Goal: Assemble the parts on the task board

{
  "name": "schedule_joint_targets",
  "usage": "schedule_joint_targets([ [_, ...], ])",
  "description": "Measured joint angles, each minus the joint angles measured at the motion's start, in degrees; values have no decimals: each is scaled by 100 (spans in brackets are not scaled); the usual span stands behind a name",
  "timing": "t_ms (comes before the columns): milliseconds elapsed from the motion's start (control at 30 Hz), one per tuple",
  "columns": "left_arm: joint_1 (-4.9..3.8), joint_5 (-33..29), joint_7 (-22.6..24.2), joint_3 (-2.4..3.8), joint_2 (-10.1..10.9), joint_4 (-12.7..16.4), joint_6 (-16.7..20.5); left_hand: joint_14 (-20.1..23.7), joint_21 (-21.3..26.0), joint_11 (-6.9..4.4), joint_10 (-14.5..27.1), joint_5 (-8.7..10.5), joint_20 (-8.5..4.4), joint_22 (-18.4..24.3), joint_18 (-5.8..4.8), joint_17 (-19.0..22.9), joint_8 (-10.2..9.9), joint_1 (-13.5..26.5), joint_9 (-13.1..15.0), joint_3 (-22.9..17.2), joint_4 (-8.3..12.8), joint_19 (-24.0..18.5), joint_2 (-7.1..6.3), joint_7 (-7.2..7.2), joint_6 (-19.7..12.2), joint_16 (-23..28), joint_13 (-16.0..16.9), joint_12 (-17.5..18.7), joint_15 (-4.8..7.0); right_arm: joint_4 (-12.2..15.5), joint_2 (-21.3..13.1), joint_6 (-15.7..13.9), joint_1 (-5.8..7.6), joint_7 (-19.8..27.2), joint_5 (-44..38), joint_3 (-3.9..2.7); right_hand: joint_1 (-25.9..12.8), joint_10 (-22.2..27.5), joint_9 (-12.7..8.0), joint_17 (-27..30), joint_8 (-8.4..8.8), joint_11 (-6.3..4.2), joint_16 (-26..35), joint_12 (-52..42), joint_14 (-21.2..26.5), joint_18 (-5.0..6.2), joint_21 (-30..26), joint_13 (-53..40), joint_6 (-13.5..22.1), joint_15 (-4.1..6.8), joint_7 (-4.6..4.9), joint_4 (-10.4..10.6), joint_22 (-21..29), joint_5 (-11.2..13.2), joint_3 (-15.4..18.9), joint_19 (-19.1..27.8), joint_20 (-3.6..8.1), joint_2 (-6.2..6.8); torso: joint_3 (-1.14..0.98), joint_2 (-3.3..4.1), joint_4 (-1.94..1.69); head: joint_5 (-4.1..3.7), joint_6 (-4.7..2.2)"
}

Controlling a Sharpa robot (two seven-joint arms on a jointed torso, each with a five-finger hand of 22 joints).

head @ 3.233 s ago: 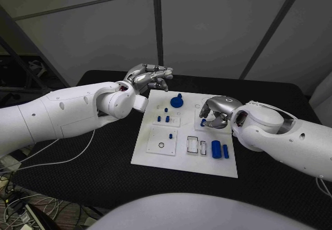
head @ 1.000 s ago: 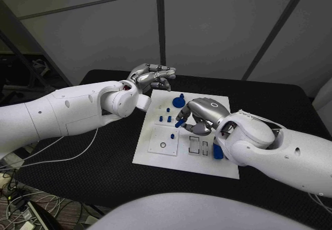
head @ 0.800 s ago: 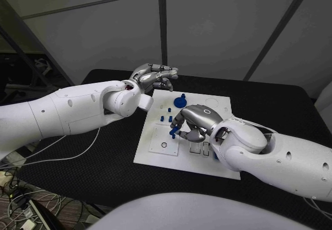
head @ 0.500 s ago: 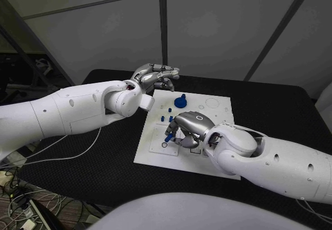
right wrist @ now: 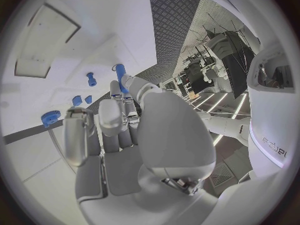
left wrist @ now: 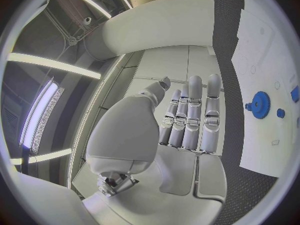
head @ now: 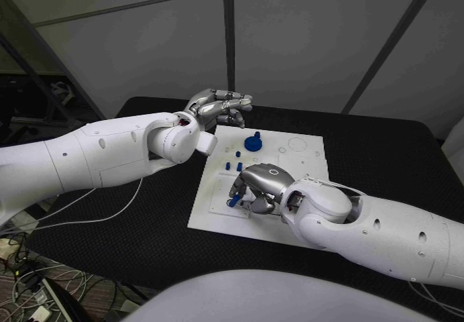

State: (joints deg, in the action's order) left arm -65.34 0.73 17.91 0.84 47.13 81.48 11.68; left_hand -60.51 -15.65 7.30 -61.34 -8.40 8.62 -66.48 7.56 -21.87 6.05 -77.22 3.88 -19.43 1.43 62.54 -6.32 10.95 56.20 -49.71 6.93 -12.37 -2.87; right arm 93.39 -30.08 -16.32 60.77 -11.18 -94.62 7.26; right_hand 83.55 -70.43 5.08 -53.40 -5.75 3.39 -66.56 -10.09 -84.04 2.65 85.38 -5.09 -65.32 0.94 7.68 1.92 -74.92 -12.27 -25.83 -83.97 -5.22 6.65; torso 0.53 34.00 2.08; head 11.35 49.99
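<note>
The right hand pinched a blue peg at its fingertips, the peg held tilted just above the near-left part of the white board. The left hand hovered empty, fingers loosely apart, beyond the board's far edge, well away.

Left hand raised, fingers curled empty; right hand pinching, lowered

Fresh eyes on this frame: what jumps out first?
The right hand over the near-left part of the white task board, pinching a small blue peg at its fingertips. Behind it a blue gear stands on the board's far half. The left hand hovers past the board's far-left corner, holding nothing.
</note>
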Motion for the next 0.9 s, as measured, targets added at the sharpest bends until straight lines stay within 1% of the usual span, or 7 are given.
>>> schedule_joint_targets([
  [233, 0, 0, -1, 0, 7, 5, 0, 0, 0, 0, 0, 0, 0, 0, 0, 0, 0, 0, 0, 0, 0, 0, 0, 0, 0, 0, 0, 0, 0, -44, 61, 27, -15, -5, -64, 1, 0, 0, 2, 0, 17, 0, 0, 0, 0, 0, 0, -4, 8, 0, 8, 0, 0, 1, 0, 0, 0, 0, 1, 1, 0, 17, 0],
  [533, 0, 0, -2, 0, 13, 10, -2, 0, 0, 0, 0, 0, 0, -1, 0, 0, 0, 0, 0, 0, 0, 0, 0, 0, 0, 0, 0, 0, 0, -127, 151, 19, -27, -9, -121, -8, -1, 0, 1, 0, -5, 0, 0, 1, 0, 0, 0, -3, 10, 0, 9, 0, 1, 3, 0, 0, 0, 1, 3, 1, -1, 33, 0],
  [633, -1, 0, -2, 0, 15, 13, -2, 0, 0, 0, 0, 0, 0, -1, 0, 0, 0, 0, 0, 0, 0, 0, 0, 0, 0, 0, 0, 0, 0, -148, 163, 13, -30, -13, -131, -9, -1, 0, 0, -1, -5, 0, 0, 1, 0, 0, 0, -3, 11, 0, 9, 0, 1, 13, 1, 0, 0, 1, 3, 1, -1, 49, 0],
  [733, -2, 0, -3, 0, 18, 16, -2, 0, 0, 0, 0, 0, 0, -1, 0, 0, 0, 0, 0, 0, 0, 0, 0, 0, 0, 0, 0, 0, 0, -180, 170, 13, -40, -32, -147, -3, -1, 1, -4, 0, -5, 0, 0, 1, 0, 1, 0, -3, 12, 0, 9, 0, 1, 15, 1, 0, 0, 1, 3, 1, -1, 68, 0],
  [900, -2, 0, -3, 1, 23, 21, -3, 0, 0, 0, 0, 0, 0, -1, 1, -1, 0, 0, 0, 0, 0, 0, 0, 0, 0, 0, 0, 0, 0, -213, 184, 27, -51, -68, -171, 1, -1, 1, -3, 4, -4, 1, 0, 2, 0, 1, -1, -7, 26, 0, 10, 0, 1, 20, 1, 0, 0, 1, 3, 1, -1, 72, 0],
])
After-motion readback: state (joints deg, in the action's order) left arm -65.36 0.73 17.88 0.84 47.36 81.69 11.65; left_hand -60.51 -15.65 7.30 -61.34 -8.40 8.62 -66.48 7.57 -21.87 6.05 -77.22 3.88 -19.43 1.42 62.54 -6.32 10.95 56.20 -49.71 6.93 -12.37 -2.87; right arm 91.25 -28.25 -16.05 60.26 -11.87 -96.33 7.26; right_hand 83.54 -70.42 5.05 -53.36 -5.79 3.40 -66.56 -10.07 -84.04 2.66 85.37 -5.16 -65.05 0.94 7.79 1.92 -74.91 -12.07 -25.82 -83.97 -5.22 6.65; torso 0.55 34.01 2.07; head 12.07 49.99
